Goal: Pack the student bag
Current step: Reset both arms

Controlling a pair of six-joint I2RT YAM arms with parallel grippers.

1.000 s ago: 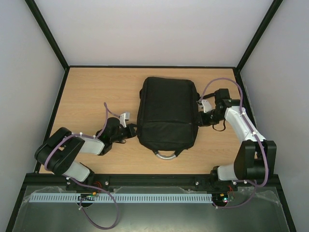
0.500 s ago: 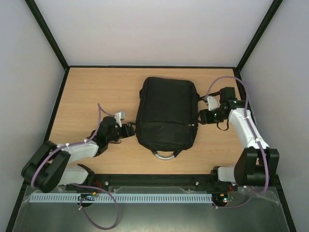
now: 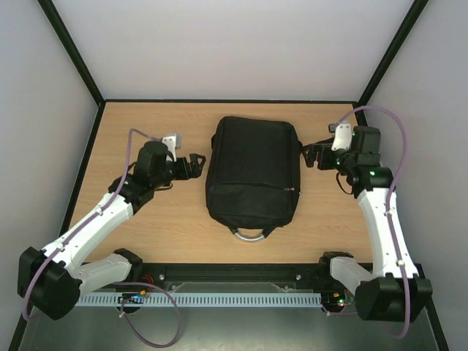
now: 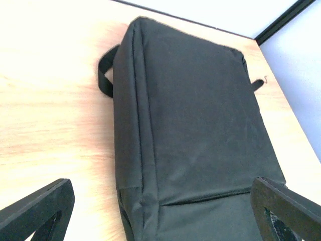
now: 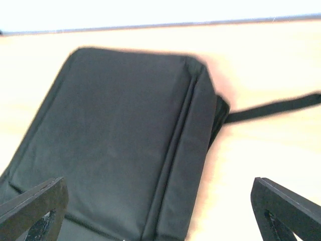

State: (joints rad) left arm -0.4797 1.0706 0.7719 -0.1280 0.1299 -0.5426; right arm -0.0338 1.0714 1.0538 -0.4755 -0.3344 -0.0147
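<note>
The student bag [image 3: 252, 175] is a large black backpack lying flat in the middle of the wooden table, its grey loop handle [image 3: 248, 234] toward the near edge. My left gripper [image 3: 196, 162] hovers open just off the bag's left side. In the left wrist view the bag [image 4: 190, 130] lies below the left gripper [image 4: 159, 201], untouched by it. Off the bag's upper right corner, my right gripper [image 3: 311, 153] is open too. The right wrist view shows the bag [image 5: 125, 145] beneath the right gripper [image 5: 158, 196], with a black strap [image 5: 271, 108] trailing off on the wood.
The wooden table [image 3: 146, 139] is bounded by a black frame and pale walls on three sides. A short black strap loop [image 4: 105, 70] sticks out from the bag's far left side. Both arm bases sit at the near edge.
Both grippers opened and drew back from the bag's sides. The left arm swung up toward the far side, and the right arm rose toward the back right. The bag stayed in place.
</note>
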